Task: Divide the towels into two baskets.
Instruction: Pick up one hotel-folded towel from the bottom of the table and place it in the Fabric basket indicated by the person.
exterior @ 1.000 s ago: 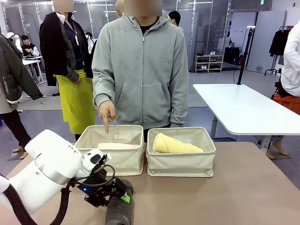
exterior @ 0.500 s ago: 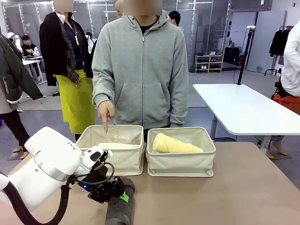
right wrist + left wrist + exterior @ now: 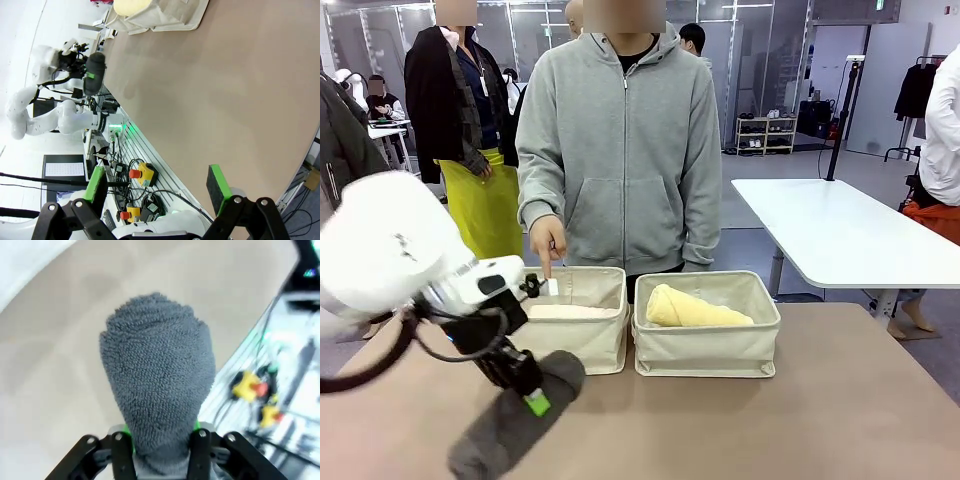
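My left gripper (image 3: 527,393) is shut on the dark grey towel (image 3: 510,425), which hangs tilted above the near table in front of the left basket (image 3: 582,345). In the left wrist view the grey roll (image 3: 157,370) sticks out from between the fingers (image 3: 200,452). A pale towel (image 3: 570,311) lies in the left basket. A pale yellow towel (image 3: 695,310) lies in the right basket (image 3: 710,350). A person's hand (image 3: 548,240) points down at the left basket. My right gripper (image 3: 156,187) stands open and empty above the table.
A person in a grey hoodie (image 3: 620,150) stands right behind the baskets. Bare tan tabletop (image 3: 770,430) stretches to the right. The right wrist view catches the left arm holding the grey towel (image 3: 95,70) and a basket (image 3: 170,15) far off.
My left gripper has closed on the grey towel and lifted it off the table. The arm rose up and to the left, and the roll now hangs tilted.
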`<action>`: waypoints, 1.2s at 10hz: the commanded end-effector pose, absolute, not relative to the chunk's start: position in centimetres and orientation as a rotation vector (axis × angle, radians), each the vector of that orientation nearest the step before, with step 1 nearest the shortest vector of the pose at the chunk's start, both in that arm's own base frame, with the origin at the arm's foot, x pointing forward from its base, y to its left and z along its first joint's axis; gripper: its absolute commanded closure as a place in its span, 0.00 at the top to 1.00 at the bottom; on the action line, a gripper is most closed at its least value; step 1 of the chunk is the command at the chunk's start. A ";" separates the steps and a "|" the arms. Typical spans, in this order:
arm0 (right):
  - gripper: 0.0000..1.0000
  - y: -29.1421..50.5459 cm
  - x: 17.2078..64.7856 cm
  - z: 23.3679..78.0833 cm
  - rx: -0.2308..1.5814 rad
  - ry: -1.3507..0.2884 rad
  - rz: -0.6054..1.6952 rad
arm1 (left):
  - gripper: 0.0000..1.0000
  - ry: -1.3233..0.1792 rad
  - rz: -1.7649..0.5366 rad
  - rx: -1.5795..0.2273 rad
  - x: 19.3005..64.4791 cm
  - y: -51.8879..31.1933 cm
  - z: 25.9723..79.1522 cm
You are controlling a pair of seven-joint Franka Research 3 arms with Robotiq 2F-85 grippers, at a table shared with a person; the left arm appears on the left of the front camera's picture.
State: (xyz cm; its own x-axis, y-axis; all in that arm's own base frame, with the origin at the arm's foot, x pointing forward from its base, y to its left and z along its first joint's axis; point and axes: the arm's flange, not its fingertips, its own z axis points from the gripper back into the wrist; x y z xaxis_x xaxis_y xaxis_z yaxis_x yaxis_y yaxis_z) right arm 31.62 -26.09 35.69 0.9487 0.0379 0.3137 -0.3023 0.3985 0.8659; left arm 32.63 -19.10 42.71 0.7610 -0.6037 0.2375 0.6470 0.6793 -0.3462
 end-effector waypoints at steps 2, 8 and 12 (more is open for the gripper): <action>1.00 -25.9 31.3 35.9 1.130 -0.263 0.217 | 0.15 -0.235 -1.047 -0.233 30.0 -18.8 45.7; 1.00 -25.9 31.3 35.9 1.130 -0.263 0.217 | 0.15 -0.188 -1.212 -0.126 29.3 -19.9 46.9; 1.00 -25.9 31.3 35.9 1.130 -0.263 0.217 | 0.41 -0.384 -1.475 0.157 32.9 -23.2 50.9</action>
State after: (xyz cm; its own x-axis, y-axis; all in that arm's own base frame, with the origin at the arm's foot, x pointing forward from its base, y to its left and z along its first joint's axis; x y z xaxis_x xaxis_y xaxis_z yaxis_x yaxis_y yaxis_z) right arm 31.61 -26.07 35.69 0.9488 0.0380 0.3137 -0.3023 0.3984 0.8660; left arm 29.90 -22.80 50.10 0.1170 -0.9775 0.1753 0.9586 0.1573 0.2375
